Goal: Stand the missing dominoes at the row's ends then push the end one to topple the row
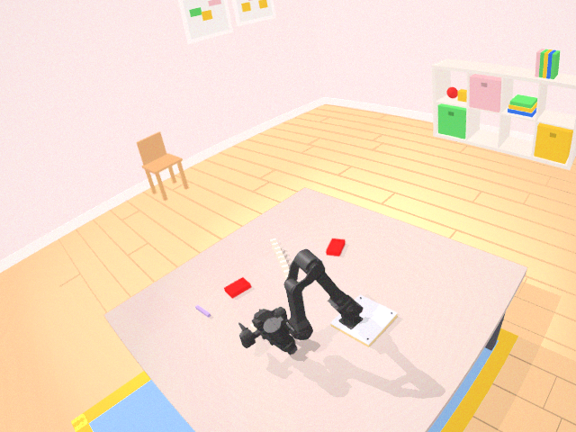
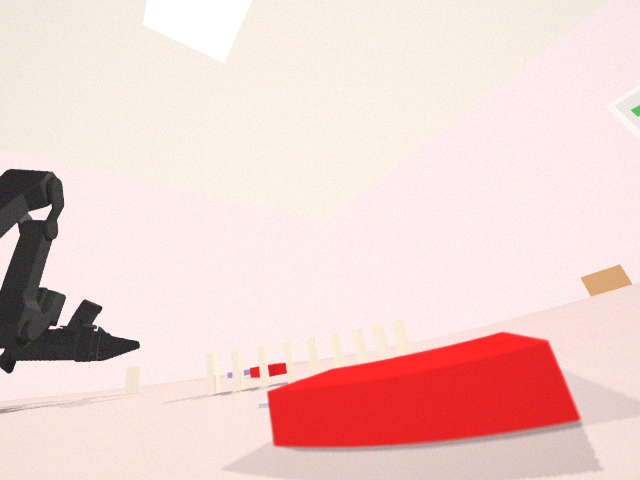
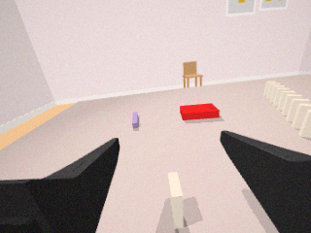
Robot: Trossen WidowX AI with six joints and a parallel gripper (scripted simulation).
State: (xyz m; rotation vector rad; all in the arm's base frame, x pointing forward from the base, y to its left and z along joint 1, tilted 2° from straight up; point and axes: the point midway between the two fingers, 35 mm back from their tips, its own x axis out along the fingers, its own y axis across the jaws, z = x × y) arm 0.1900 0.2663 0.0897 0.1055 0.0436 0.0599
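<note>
The hand [image 1: 251,320] [image 2: 138,344] [image 3: 170,138] was spread wide, its two black fingers well apart and gripping nothing. A cream domino [image 1: 251,326] [image 2: 132,380] [image 3: 175,184] stood upright on the tabletop [image 1: 395,265] [image 2: 155,439] [image 3: 87,126], at six o'clock in the wrist view, low between the fingers and touching neither there.

From the hand in the top view, the row of standing dominoes [image 1: 279,255] [image 2: 212,373] [image 3: 307,121] lay toward one o'clock, its near end partly behind the arm. In the exterior view nine of them showed upright, with the lone domino well apart from them at nine o'clock.

Also from the hand in the top view, one red block [image 1: 238,287] [image 2: 277,369] [image 3: 199,112] lay flat toward eleven o'clock, another red block [image 1: 335,247] [image 2: 423,397] between one and two. A small purple stick [image 1: 202,310] [image 2: 247,372] [image 3: 135,119] lay between nine and ten, and the white base plate [image 1: 386,316] was at three o'clock.
</note>
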